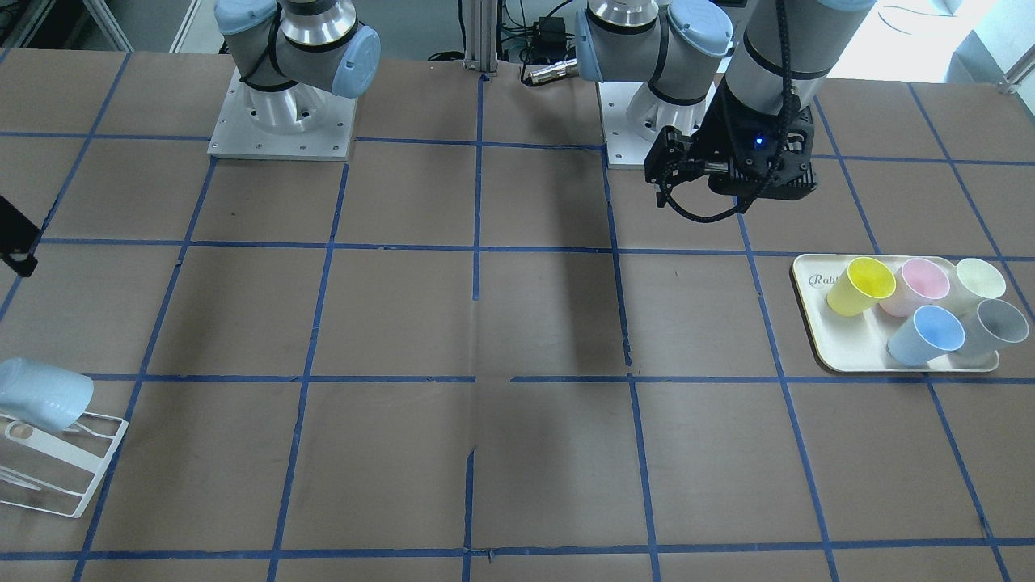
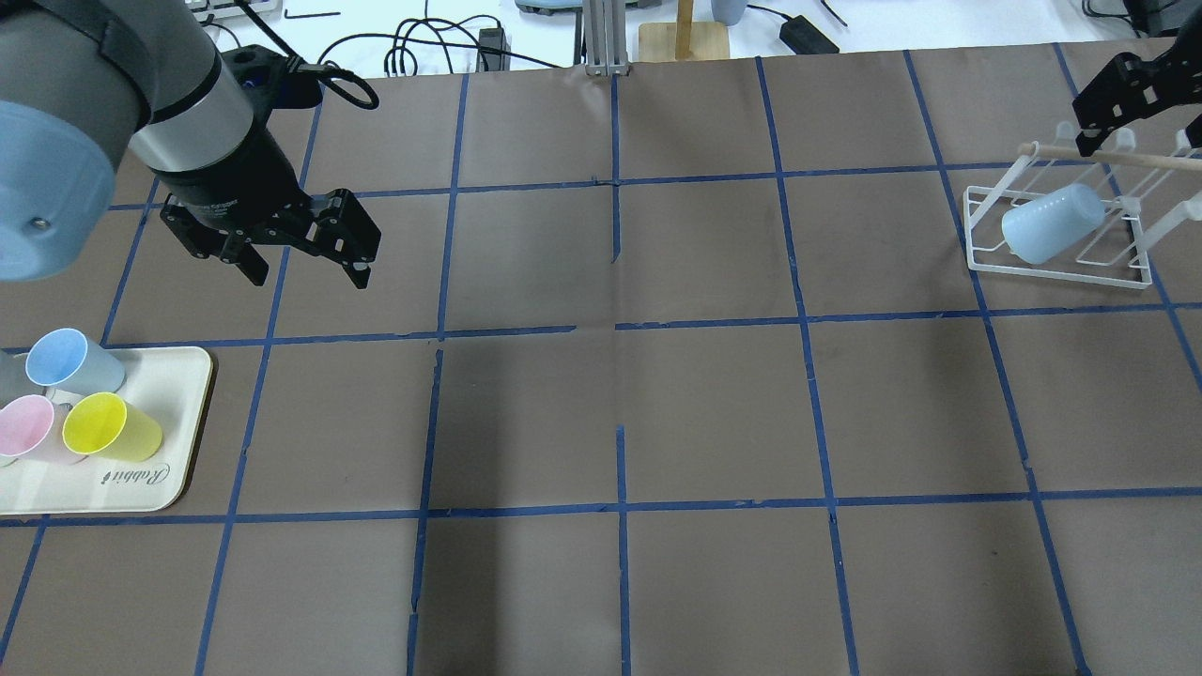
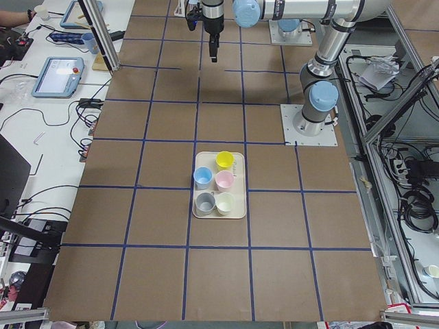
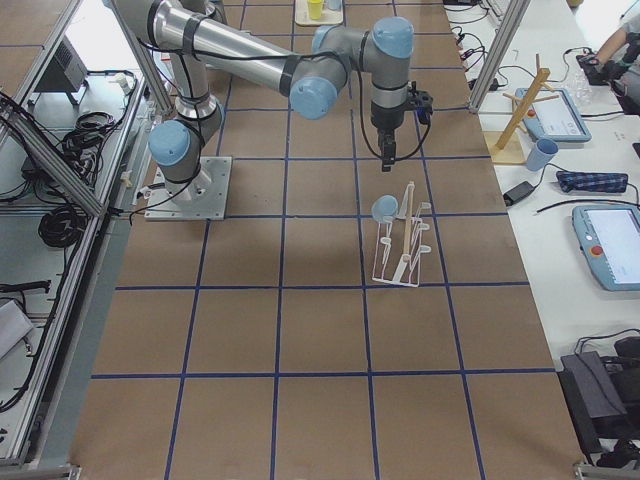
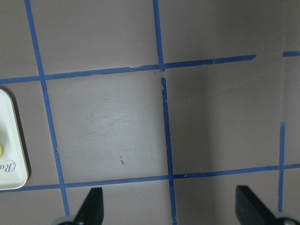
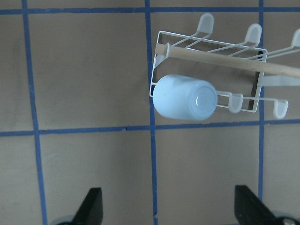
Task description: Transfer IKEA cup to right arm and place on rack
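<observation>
The pale light-blue IKEA cup (image 2: 1050, 223) lies tilted on a prong of the white wire rack (image 2: 1061, 268) at the far right of the table. It also shows in the right wrist view (image 6: 185, 97) and in the front view (image 1: 44, 394). My right gripper (image 6: 171, 211) is open and empty, raised above and beside the rack (image 6: 159, 56), apart from the cup. My left gripper (image 2: 308, 275) is open and empty, raised over the table near the tray. A second, alike light-blue cup (image 2: 70, 361) stands on the tray.
A cream tray (image 2: 178, 469) at the left holds yellow (image 2: 111, 427), pink (image 2: 26, 427), grey (image 1: 999, 325) and pale green (image 1: 980, 279) cups. A wooden rod (image 6: 225, 58) lies across the rack. Blue tape lines grid the brown table. Cables and tablets lie beyond the far edge.
</observation>
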`<state>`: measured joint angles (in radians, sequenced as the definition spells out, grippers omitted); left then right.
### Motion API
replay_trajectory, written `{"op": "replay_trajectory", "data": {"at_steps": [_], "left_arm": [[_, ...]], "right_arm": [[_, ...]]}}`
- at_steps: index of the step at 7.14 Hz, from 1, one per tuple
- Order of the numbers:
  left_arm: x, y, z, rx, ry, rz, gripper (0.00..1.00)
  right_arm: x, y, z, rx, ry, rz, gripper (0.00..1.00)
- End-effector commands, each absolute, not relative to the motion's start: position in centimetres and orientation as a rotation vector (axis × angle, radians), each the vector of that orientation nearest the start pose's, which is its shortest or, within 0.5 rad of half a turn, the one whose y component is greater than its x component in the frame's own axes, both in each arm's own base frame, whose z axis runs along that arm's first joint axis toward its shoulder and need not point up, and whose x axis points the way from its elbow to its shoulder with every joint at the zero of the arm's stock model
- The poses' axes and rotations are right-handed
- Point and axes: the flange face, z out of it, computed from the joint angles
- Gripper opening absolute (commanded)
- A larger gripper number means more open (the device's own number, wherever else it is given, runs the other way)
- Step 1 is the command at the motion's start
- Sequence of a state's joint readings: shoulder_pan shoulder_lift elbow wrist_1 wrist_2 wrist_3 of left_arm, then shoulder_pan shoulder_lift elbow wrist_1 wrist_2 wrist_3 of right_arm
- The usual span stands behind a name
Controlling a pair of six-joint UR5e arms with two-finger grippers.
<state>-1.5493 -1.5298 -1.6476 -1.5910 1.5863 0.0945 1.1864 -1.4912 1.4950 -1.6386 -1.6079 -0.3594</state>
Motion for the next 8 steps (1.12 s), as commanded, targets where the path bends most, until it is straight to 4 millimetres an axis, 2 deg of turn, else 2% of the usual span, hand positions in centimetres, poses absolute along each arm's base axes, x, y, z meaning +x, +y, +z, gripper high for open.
{"op": "replay_trajectory", "data": {"at_steps": [1, 2, 4, 5, 6, 8], "left_arm": [[-12.1, -47.0, 46.8, 0.111, 3.126, 0.095, 1.0], [-12.1, -46.9, 46.9, 0.109, 3.126, 0.09, 1.0], [-12.1, -46.8, 47.1, 0.109, 3.126, 0.085, 1.0], [-12.2, -46.8, 47.0, 0.111, 3.125, 0.092, 1.0], [-12.1, -46.8, 47.0, 0.111, 3.126, 0.09, 1.0], [-12.1, -46.8, 47.0, 0.113, 3.125, 0.09, 1.0]], "right_arm": [[-2.4, -50.5, 51.9, 0.027, 3.166, 0.029, 1.0], [1.0, -50.6, 51.9, -0.007, 3.168, 0.025, 1.0], [10.5, -50.7, 51.3, 0.065, 3.167, 0.018, 1.0], [13.7, -50.7, 51.1, 0.08, 3.159, -0.011, 1.0], [14.6, -51.0, 50.8, 0.073, 3.158, -0.026, 1.0], [14.5, -51.3, 50.6, 0.073, 3.154, -0.028, 1.0]]}}
